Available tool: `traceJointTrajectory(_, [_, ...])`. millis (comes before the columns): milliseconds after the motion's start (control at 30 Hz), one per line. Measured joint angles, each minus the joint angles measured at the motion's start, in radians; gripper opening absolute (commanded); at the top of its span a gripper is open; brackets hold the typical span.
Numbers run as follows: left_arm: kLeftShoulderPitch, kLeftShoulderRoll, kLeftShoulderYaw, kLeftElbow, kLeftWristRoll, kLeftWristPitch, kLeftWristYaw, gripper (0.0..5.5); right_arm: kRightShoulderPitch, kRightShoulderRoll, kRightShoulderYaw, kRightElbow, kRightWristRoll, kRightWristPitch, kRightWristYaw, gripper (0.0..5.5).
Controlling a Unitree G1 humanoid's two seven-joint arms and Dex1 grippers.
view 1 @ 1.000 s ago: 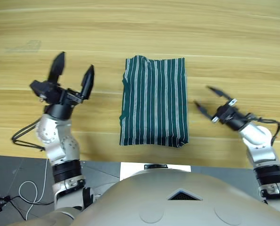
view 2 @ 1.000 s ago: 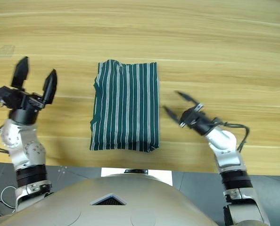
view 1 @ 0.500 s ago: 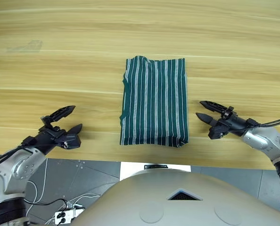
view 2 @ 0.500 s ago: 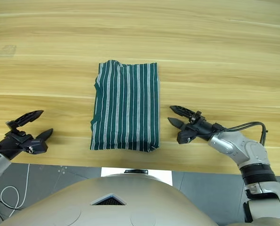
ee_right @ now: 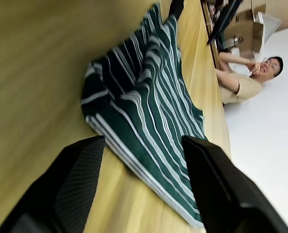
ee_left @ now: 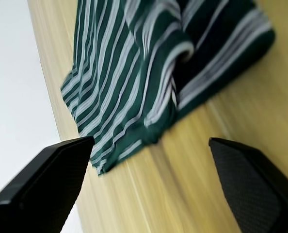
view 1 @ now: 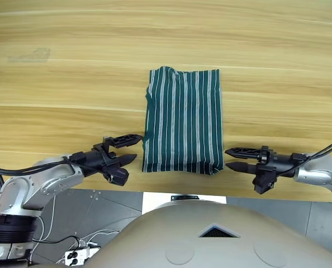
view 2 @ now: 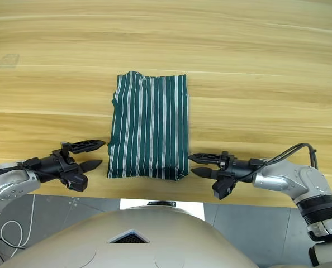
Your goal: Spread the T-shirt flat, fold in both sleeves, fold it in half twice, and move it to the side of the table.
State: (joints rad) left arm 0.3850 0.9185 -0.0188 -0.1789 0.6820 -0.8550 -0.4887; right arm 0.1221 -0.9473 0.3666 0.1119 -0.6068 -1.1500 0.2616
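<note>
- Floor [view 1: 118, 202]: dark grey, along the near edge of the scene.
- Cables [view 1: 45, 234]: black and white, lying loose on the floor, near left.
- Power strip [view 1: 76, 258]: white, on the floor, near left corner.
- White panel [view 1: 157, 197]: flat, near centre.
- Faint outlined mark [view 1: 29, 54]: far left.
- Cardboard boxes [ee_right: 253, 29]: brown, in the room behind.

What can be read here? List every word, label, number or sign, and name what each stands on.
No text here can be read.
T-shirt: white stripes on dark green, no print visible.
Table: a faint pale mark on the far left part, too faint to read.
Cardboard boxes in the room behind: any print is too small and blurred to read.
</note>
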Motion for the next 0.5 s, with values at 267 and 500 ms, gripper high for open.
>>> traceJointTrajectory(267, [-0.04,0.059,-0.087,0.018,-0.066,0.001,-0.001,4.42,-0.005,0.042,0.021,-0.006,0.012,0.003,0.029,2.92])
traceJointTrajectory(500, [-0.075,0.103,-0.153,0.021,-0.098,-0.013,-0.004,4.42,-0.015,0.052,0.036,0.004,0.016,0.001,0.055,2.92])
